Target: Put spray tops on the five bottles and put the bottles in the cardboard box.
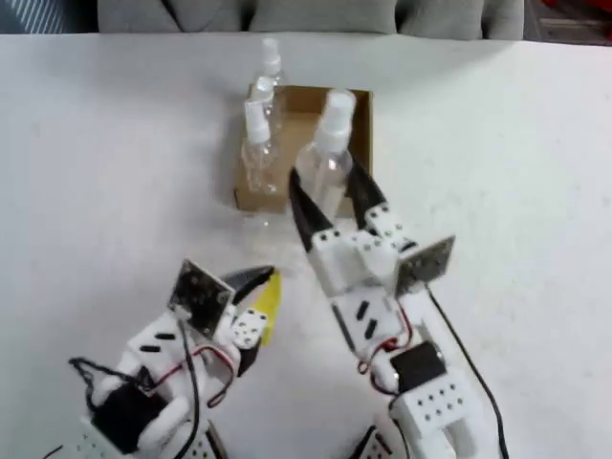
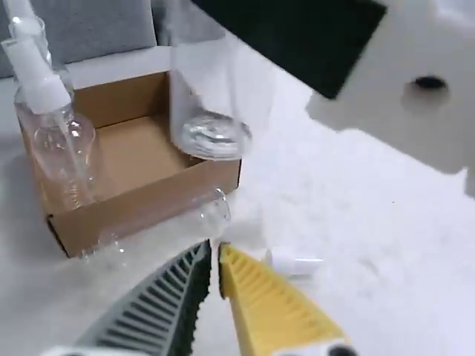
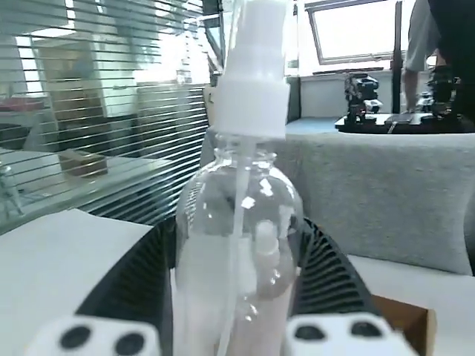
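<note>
Holding the capped bottle (image 1: 327, 167) upright in our right gripper (image 1: 325, 184), we hang it over the near side of the cardboard box (image 1: 306, 93), its way in straight down, while our left gripper (image 2: 214, 249) sits closed and empty, farther from that box.

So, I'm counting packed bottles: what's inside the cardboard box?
Three spray-topped bottles stand along one wall of the cardboard box; bare floor beside them. The right gripper holds a fourth bottle over its near corner; whether it touches the floor is unclear.
</note>
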### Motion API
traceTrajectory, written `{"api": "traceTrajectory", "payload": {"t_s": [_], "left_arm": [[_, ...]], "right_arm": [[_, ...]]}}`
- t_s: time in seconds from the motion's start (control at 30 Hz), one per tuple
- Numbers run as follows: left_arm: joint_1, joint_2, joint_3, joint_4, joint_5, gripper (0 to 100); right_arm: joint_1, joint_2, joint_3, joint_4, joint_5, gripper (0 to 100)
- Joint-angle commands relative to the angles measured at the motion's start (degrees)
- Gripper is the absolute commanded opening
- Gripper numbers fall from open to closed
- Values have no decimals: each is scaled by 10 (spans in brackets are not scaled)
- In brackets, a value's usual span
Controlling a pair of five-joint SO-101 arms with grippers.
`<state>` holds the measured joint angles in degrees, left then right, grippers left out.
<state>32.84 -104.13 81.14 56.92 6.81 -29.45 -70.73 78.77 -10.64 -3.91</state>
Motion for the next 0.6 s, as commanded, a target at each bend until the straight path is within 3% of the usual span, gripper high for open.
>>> {"api": "traceTrajectory", "payload": {"t_s": [0.0,0.27,0.57], "left_arm": [[36,-3,56,-88,-5,20],[36,-2,160,-261,-4,20],[32,-2,158,-262,-8,20]], "right_arm": [[-34,101,-77,-49,-7,15],[-44,196,-109,-51,-8,15],[-82,193,-49,-49,-8,15]]}}
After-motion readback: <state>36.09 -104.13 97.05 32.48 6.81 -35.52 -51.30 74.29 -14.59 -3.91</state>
